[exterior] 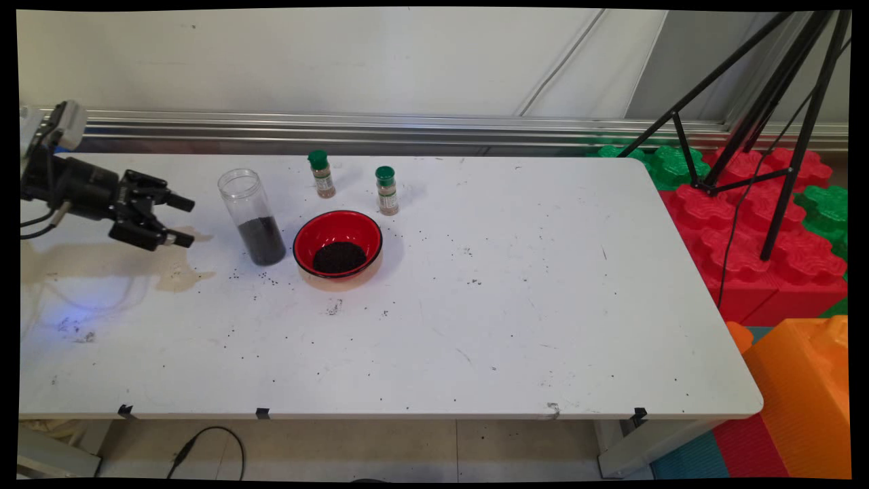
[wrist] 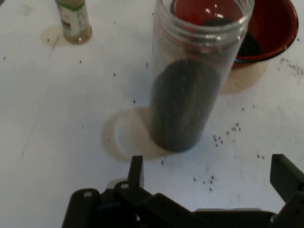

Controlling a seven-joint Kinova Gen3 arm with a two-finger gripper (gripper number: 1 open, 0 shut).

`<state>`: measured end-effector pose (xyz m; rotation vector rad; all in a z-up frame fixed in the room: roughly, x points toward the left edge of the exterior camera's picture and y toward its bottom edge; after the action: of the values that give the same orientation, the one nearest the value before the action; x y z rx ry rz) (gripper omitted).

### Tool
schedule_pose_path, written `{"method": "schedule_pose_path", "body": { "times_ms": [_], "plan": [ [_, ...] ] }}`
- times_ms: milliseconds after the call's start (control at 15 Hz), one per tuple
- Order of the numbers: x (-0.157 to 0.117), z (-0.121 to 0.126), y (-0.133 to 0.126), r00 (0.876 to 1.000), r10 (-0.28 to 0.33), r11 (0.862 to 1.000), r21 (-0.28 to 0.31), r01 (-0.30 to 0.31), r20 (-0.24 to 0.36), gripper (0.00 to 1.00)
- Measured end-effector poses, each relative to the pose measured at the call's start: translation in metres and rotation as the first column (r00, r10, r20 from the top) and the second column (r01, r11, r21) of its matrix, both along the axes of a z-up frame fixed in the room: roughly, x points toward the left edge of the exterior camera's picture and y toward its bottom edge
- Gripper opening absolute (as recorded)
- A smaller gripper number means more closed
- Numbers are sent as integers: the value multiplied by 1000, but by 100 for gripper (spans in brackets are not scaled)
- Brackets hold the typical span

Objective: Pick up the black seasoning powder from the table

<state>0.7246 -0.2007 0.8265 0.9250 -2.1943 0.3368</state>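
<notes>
My black gripper (exterior: 182,220) hovers at the table's left, open and empty, its fingers pointing right at a tall clear jar (exterior: 251,216) about half full of dark grains. In the hand view the jar (wrist: 187,90) stands upright just ahead of the spread fingers (wrist: 136,169), not touched. Right of the jar sits a red bowl (exterior: 337,243) holding a heap of the same dark grains; the bowl (wrist: 270,28) shows behind the jar in the hand view. Two small green-capped spice bottles (exterior: 321,174) (exterior: 386,190) stand behind the bowl.
Brownish shadows fall on the white table (exterior: 475,305) under and beside the gripper, and dark grains are scattered around the jar and bowl. A black tripod (exterior: 767,122) and red, green and orange foam blocks (exterior: 747,224) stand off the table's right end.
</notes>
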Motion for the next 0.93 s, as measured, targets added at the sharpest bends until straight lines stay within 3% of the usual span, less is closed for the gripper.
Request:
{"method": "schedule_pose_path", "body": {
  "times_ms": [933],
  "plan": [
    [-29, -28, -35, 994, -52, 993, -114, 41, -95, 100]
  ]
}}
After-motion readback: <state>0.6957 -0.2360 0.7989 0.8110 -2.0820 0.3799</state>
